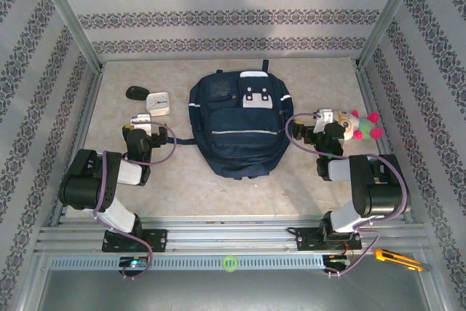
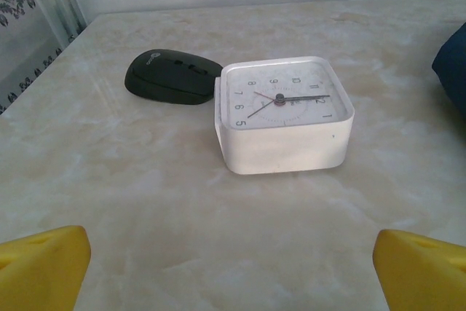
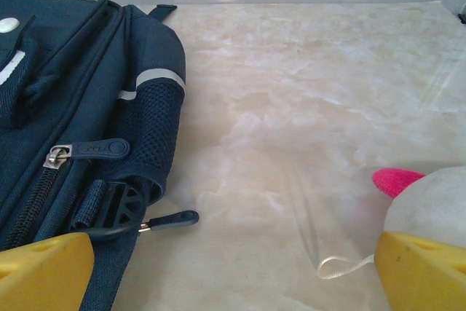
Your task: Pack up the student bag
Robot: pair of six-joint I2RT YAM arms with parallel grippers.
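student bag (image 1: 237, 125) lies flat mid-bench (image 1: 306, 180), front up | left fingers (image 2: 44, 264) spread wide, empty, left of bag | white alarm clock (image 2: 280, 114) and black mouse (image 2: 171, 76) side by side, left of bag | right fingers (image 3: 44, 267) spread wide, empty | plush toy (image 1: 358, 126) right of bag

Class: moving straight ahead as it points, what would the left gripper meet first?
Probably the white clock, lying almost dead ahead of the open left gripper; the mouse sits beyond it, leftward.
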